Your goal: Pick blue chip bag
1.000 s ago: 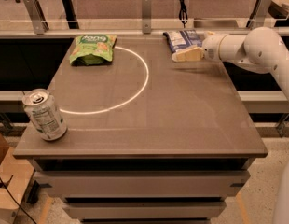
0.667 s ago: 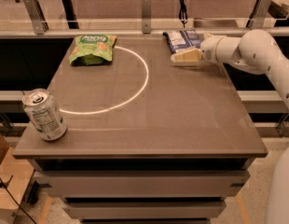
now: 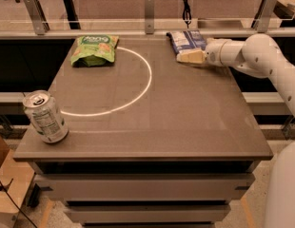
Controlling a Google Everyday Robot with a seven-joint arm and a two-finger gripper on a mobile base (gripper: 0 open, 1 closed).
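Note:
The blue chip bag (image 3: 185, 39) lies flat at the far right of the table top, dark blue with white print. My gripper (image 3: 187, 57) reaches in from the right on its white arm (image 3: 252, 53), low over the table, at the near edge of the bag. It touches or slightly overlaps that edge. The bag still lies on the table.
A green chip bag (image 3: 94, 49) lies at the far left. A silver-green drink can (image 3: 44, 116) stands at the near left corner. A white circle line (image 3: 133, 91) is drawn on the brown table (image 3: 185, 127). A rail with posts (image 3: 148, 13) runs behind the far edge.
The arm's elbow has shifted slightly. The gripper stays at the near edge of the blue bag, barely moved. The bag, can and green bag have not moved.

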